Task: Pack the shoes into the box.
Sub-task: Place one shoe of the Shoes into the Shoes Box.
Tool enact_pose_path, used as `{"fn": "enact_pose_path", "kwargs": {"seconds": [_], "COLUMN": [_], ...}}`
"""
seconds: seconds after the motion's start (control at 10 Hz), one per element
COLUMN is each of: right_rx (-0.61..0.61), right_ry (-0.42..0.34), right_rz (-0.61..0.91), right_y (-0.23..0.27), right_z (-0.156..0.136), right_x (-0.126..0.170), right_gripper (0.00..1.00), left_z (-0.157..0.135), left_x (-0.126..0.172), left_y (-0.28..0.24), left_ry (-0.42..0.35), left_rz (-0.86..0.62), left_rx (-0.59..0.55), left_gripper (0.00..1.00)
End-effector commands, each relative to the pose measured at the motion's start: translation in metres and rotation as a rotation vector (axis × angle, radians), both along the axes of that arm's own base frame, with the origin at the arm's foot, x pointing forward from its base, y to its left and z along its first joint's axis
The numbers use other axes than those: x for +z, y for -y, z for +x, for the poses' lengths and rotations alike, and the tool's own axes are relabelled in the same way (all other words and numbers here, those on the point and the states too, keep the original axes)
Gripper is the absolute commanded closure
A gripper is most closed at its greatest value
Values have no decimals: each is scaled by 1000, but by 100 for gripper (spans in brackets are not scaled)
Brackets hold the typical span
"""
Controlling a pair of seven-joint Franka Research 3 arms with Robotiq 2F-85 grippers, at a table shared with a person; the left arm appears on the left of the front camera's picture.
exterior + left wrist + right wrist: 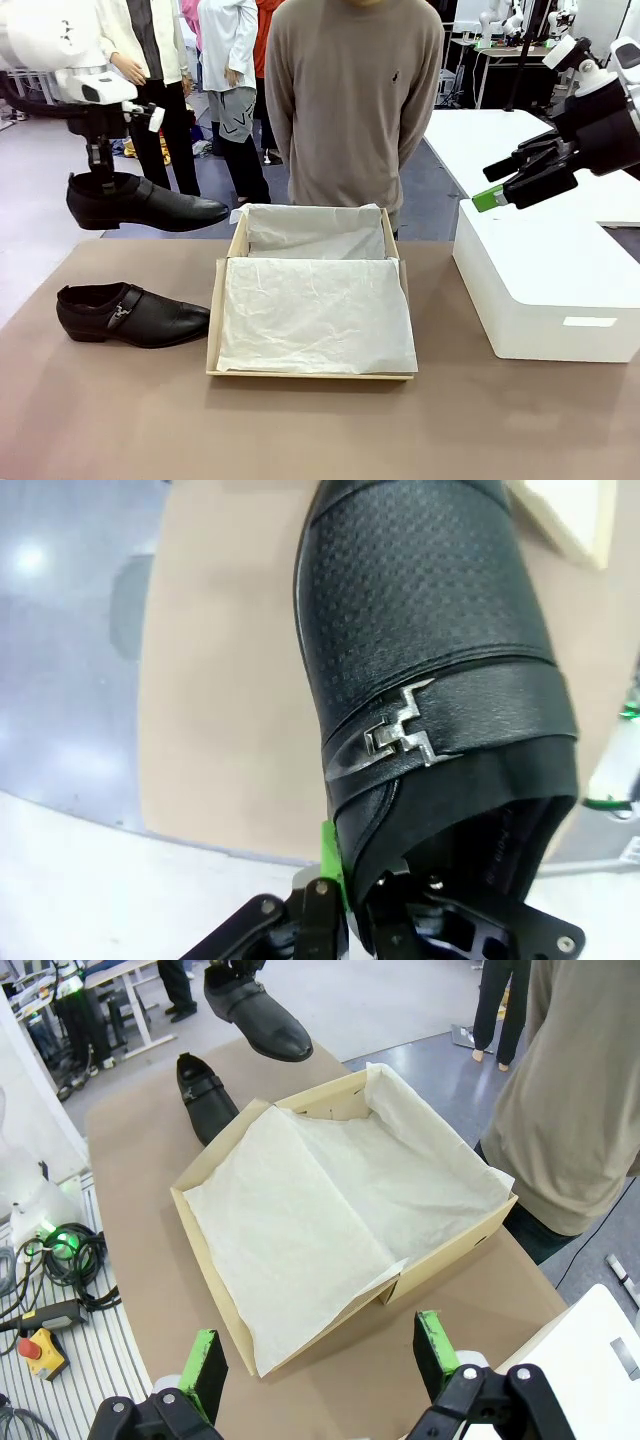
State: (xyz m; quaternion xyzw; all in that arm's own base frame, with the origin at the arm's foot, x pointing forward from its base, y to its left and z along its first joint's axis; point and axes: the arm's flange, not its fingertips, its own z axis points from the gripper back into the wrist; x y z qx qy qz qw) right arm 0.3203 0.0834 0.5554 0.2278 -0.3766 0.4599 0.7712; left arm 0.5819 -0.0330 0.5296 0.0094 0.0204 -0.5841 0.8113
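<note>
One black shoe [150,205] hangs in the air over the table's left end, toe pointing right, level with the box's far edge. My left gripper [100,178] is shut on its heel collar; up close, the shoe [430,630] shows its silver buckle, with my gripper [355,885] pinching the collar. The other shoe [130,315] lies on the table just left of the box [214,320]. The box is open and lined with white tissue paper. My right gripper [490,185] hovers open over the white block, and looks down on the box [455,1250] between its green pads [205,1360].
A large white block-shaped box [545,290] stands on the table's right side. A person [350,110] in a tan sweater stands at the far edge behind the shoebox. Bare tabletop [300,430] lies in front of the box.
</note>
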Motion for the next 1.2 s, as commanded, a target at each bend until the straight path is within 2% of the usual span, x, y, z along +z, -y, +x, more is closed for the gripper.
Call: {"fn": "enact_pose_path", "kwargs": {"seconds": [0.0,0.6,0.8,1.1], "right_rx": [24,24,24,24], "right_ry": [17,17,17,17], "right_rz": [13,13,13,13], "right_y": [1,1,1,1], "right_z": [3,3,3,3], "right_x": [0,0,0,0], "right_gripper": [0,0,0,0], "left_z": [-4,-4,-5,8], "left_x": [7,3,-4,19], "left_y": [15,15,21,66], "left_ry": [-2,-6,-36,-56], "left_rz": [5,1,-16,-30], "left_rx": [27,4,14,-18], "left_gripper": [100,100,100,100]}}
